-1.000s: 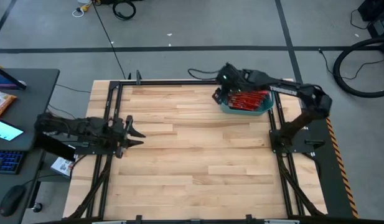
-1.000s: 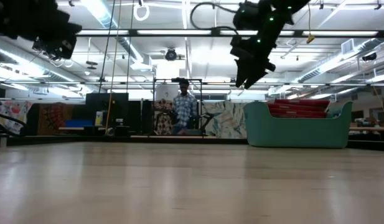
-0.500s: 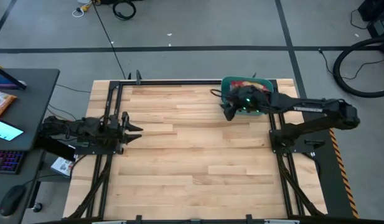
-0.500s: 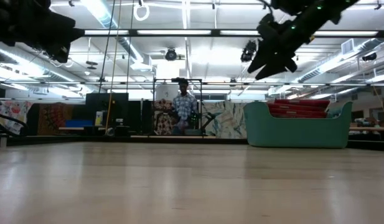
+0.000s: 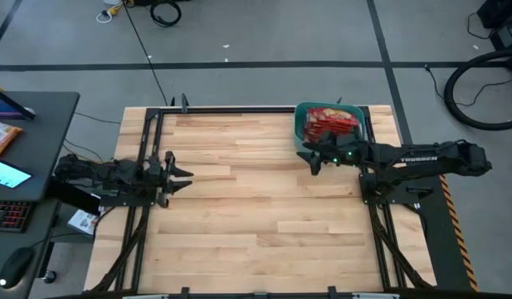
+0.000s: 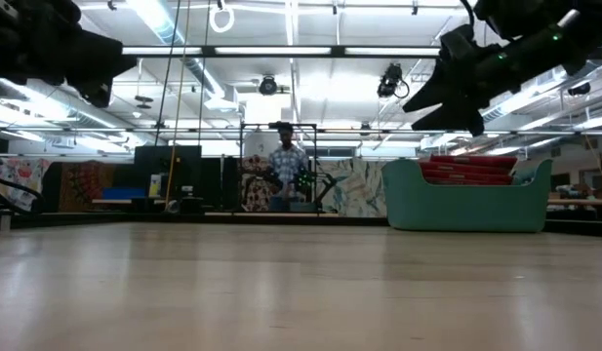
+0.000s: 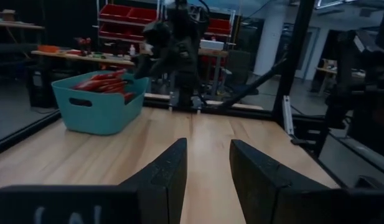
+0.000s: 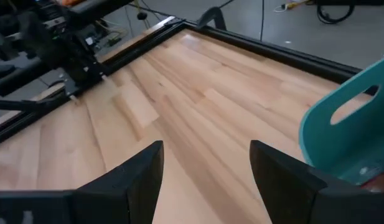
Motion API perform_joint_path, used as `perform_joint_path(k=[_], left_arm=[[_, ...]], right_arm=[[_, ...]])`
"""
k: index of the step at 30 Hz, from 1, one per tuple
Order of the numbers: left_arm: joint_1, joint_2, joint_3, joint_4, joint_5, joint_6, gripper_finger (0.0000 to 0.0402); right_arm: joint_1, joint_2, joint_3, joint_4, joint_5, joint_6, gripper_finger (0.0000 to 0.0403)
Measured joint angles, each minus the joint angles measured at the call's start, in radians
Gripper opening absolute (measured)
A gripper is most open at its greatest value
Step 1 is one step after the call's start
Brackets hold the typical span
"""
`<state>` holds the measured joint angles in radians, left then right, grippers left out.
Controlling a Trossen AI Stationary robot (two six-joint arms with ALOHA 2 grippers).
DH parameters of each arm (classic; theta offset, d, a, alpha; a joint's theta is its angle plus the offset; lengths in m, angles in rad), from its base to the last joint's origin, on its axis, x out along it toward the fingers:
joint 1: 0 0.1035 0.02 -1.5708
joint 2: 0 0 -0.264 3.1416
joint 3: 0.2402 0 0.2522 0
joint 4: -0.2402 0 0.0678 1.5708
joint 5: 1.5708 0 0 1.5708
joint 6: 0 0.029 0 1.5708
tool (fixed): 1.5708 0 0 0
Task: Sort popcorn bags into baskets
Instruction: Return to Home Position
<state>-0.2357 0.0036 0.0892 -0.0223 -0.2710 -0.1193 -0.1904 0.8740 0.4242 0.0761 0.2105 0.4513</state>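
Observation:
The teal basket [image 5: 300,124] stands on its base at the table's far right and holds a stack of red popcorn bags [image 5: 332,123]. It also shows in the low view as basket [image 6: 466,207] with bags [image 6: 473,170], and in the left wrist view as basket [image 7: 98,106]. My right gripper [image 5: 310,161] hovers open and empty just off the basket's near left corner; its wrist view shows the gripper [image 8: 207,174] beside the basket's wall [image 8: 347,115]. My left gripper [image 5: 182,176] waits open at the table's left edge, and its own view shows the gripper [image 7: 207,168] above bare wood.
Bare wooden tabletop [image 5: 256,208] lies between the two arms. A black frame rail [image 5: 239,109] runs along the far edge. A desk with a keyboard and a screen [image 5: 11,178] stands left of the table. A person [image 6: 288,175] stands in the room far behind.
My right gripper has drawn back from over the basket's left side toward the table's near edge, and now hangs just in front of the basket. The bags lie in the basket as before.

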Motion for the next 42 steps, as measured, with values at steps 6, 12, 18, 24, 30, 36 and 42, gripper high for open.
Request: perform_joint_path(k=[6, 12, 18, 24, 30, 36, 42], left_arm=[[-0.025, 0.000, -0.014, 0.013, -0.065, 0.017, 0.0125], [-0.075, 0.000, -0.014, 0.013, -0.151, 0.074, 0.0116], [-0.108, 0.000, -0.014, 0.013, -0.154, 0.121, 0.0084], [-0.117, 0.000, -0.014, 0.030, -0.133, 0.187, 0.0050], [-0.117, 0.000, -0.015, 0.100, -0.061, 0.210, 0.0025], [-0.115, 0.001, -0.015, 0.078, -0.120, 0.158, 0.0012], [-0.115, 0.003, -0.015, 0.050, -0.131, 0.149, 0.0018]], right_arm=[[0.059, -0.043, -0.087, 0.067, 0.045, 0.028, 0.0242], [0.109, -0.103, -0.185, 0.169, 0.110, 0.065, 0.0242], [0.125, -0.139, -0.290, 0.372, 0.090, 0.058, 0.0242], [0.127, -0.140, -0.418, 0.615, 0.050, 0.045, 0.0242], [0.130, -0.142, -0.418, 0.612, 0.076, 0.024, 0.0242], [0.130, -0.133, -0.418, 0.611, 0.090, 0.017, 0.0242], [0.129, -0.130, -0.418, 0.610, 0.118, -0.024, 0.0242]])
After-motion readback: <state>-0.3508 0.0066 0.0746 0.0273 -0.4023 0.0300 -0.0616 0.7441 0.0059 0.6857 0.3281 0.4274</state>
